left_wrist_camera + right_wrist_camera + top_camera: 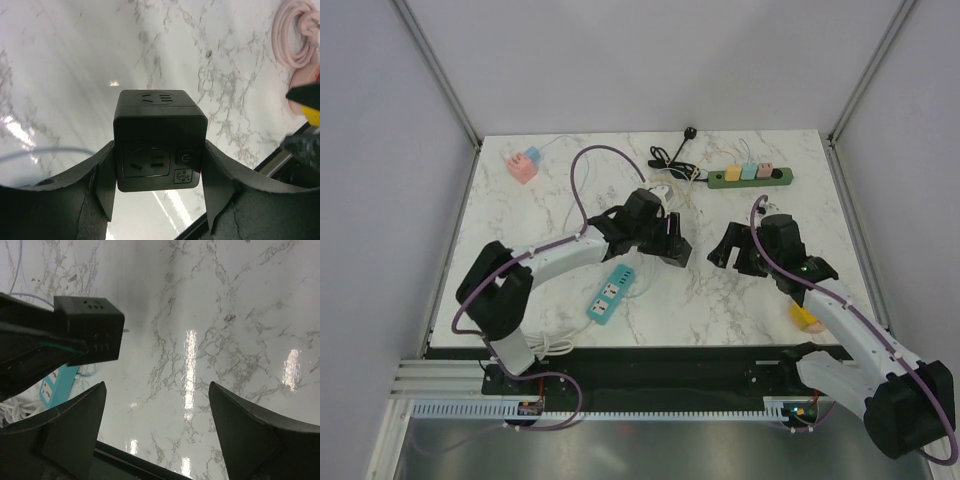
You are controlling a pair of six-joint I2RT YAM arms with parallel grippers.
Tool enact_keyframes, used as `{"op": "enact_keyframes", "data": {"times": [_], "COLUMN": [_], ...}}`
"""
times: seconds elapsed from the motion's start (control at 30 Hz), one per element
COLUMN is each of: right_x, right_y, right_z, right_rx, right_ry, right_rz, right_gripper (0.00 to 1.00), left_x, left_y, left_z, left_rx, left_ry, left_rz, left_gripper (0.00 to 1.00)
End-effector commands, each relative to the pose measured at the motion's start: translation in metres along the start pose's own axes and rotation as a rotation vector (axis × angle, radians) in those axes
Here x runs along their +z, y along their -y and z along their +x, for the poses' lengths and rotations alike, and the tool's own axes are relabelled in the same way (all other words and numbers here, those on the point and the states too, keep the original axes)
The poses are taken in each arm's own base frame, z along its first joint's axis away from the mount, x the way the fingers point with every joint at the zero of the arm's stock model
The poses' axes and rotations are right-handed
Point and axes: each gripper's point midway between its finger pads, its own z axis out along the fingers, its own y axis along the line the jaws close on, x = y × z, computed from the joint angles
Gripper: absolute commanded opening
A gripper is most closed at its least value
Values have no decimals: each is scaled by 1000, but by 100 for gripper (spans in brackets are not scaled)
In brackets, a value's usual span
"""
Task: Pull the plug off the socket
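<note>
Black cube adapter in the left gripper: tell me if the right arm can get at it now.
Probably yes. The right gripper is open and points toward the black cube adapter, which the left gripper holds above the table; nothing lies between them.

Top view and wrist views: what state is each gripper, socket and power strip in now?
Left gripper: shut on black cube socket.
Black cube socket: clamped on two sides.
Right gripper: open, empty.
Green power strip: three coloured plugs inserted.
Teal power strip: lying flat, no plug in it.
</note>
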Motion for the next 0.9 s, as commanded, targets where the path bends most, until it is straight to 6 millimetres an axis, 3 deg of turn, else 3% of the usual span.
{"op": "enact_keyframes", "data": {"times": [0.0, 0.03, 0.17, 0.37, 0.43, 0.53, 0.77, 0.87], "right_x": [-7, -8, -9, -9, -9, -10, -12, -12], "right_y": [13, 13, 15, 13, 13, 12, 11, 14], "right_z": [15, 17, 23, 22, 22, 21, 20, 21], "right_rx": [-6, -5, 0, -16, -18, -18, -23, -31], "right_ry": [-26, -29, -44, -46, -48, -43, -41, -39], "right_rz": [33, 33, 30, 21, 22, 20, 15, 23], "right_gripper": [91, 91, 91, 91, 91, 91, 91, 91], "left_x": [19, 20, 45, 59, 65, 70, 81, 79], "left_y": [39, 46, 55, 74, 71, 70, 66, 65], "left_z": [-49, -58, -52, -46, -38, -31, -21, -21], "left_rx": [-23, -23, -24, -58, -66, -67, -81, -69], "left_ry": [108, 121, 46, -55, -90, -124, -180, -179], "left_rz": [130, 144, 200, 287, 283, 290, 276, 271], "left_gripper": [2, 2, 2, 3, 10, 32, 53, 70]}}
